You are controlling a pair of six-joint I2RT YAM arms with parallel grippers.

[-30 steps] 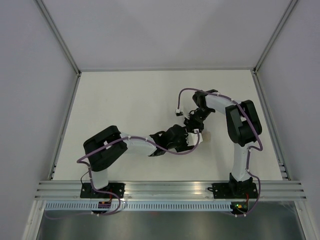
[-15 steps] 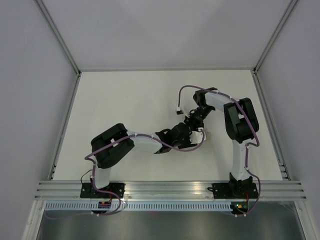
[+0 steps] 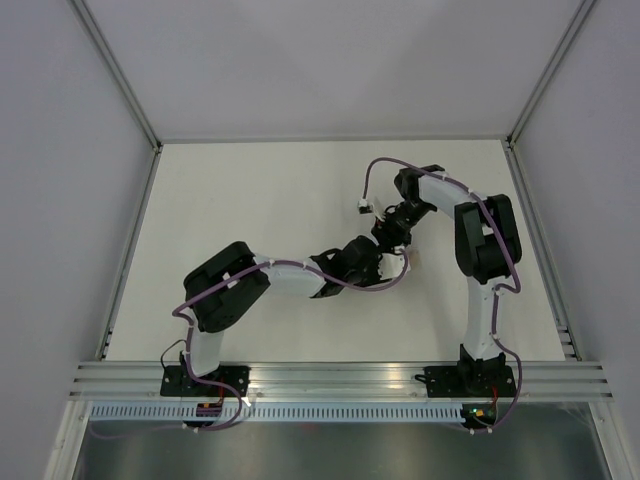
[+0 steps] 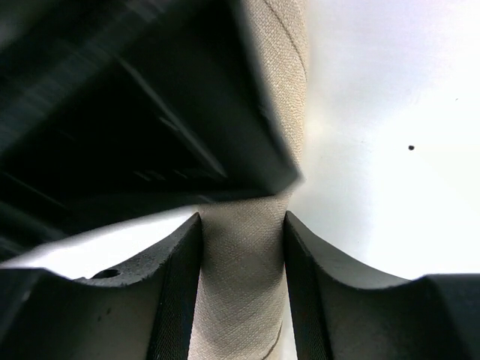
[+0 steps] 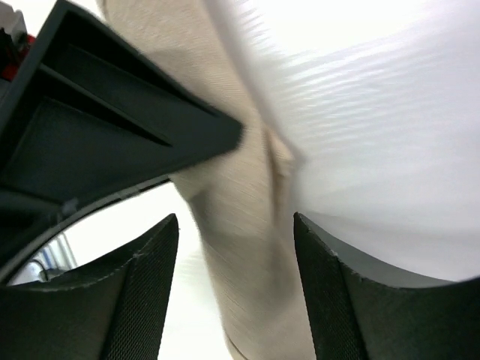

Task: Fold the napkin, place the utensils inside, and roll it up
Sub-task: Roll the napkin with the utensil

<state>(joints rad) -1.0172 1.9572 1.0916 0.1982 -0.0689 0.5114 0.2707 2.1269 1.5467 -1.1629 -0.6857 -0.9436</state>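
The napkin is rolled into a tight tan tube; only a pale end [image 3: 411, 260] shows in the top view, under the two grippers. In the left wrist view the roll [image 4: 241, 292] fills the gap between my left gripper's [image 4: 241, 225] fingers, which press on both its sides. In the right wrist view the roll [image 5: 240, 270] runs between my right gripper's [image 5: 234, 221] fingers, with a gap on the left side. My left gripper [image 3: 385, 263] and right gripper [image 3: 393, 240] meet at the roll at mid-table. The utensils are hidden.
The white table [image 3: 250, 200] has raised rails at the left, right and far edges, with grey walls behind. The other arm's dark body crosses the top left of each wrist view. A purple cable [image 3: 372, 175] loops above the right wrist.
Both grippers and the roll have shifted a little toward the far side of the table. The left arm's elbow has shifted a little to the right.
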